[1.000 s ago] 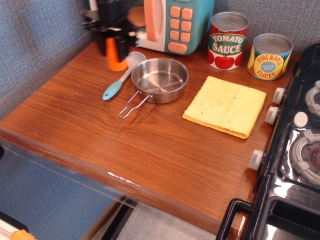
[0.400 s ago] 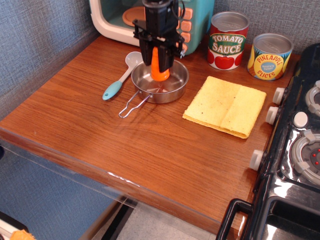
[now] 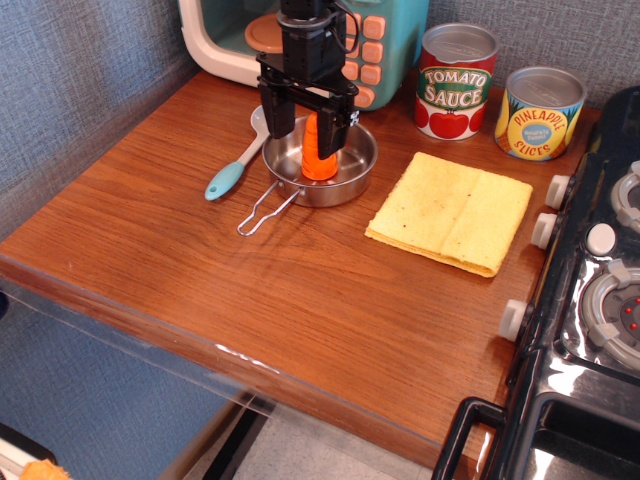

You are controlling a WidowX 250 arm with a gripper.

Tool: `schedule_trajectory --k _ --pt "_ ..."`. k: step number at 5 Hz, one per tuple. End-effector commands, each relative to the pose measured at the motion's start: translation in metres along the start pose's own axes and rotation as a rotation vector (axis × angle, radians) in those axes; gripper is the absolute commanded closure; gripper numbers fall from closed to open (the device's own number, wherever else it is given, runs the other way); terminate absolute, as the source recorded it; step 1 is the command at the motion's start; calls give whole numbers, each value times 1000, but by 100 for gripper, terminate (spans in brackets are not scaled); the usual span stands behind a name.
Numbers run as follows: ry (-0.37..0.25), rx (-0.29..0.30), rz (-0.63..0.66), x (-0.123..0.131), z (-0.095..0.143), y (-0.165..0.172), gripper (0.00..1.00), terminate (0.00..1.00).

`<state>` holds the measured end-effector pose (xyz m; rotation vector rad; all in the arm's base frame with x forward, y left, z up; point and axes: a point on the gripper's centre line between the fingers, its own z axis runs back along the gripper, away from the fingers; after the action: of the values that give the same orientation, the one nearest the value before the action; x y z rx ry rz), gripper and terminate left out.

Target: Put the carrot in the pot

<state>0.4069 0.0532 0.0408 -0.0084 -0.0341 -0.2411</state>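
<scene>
The orange carrot [image 3: 319,152] stands upright inside the shiny steel pot [image 3: 357,176], whose wire handle [image 3: 262,211] points to the front left. My black gripper [image 3: 305,138] hangs straight over the pot. Its jaws are spread apart on either side of the carrot, with the left finger [image 3: 276,112] clear of it. I cannot tell whether the right finger touches the carrot.
A white spoon with a teal handle [image 3: 231,176] lies just left of the pot. A toy microwave [image 3: 392,40] stands behind it. A tomato sauce tin [image 3: 455,85] and a pineapple tin [image 3: 538,115] stand at the back right. A yellow cloth [image 3: 450,210] lies right of the pot. A black toy stove [image 3: 600,290] borders the right edge.
The gripper carried the carrot from the back left to over the pot, lowered it in and opened its jaws. The carrot now stands in the pot.
</scene>
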Motion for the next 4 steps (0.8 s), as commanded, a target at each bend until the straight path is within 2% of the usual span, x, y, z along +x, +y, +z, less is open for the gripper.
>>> schedule_trajectory --k 1,2,3,4 --pt "-173 16 -5 -8 69 -2 0 0" --pt "-247 -24 16 -17 93 -11 0 0" --pt "-207 7 110 -31 100 -14 0 0" --pt "-156 -2 142 -37 90 -9 0 0"
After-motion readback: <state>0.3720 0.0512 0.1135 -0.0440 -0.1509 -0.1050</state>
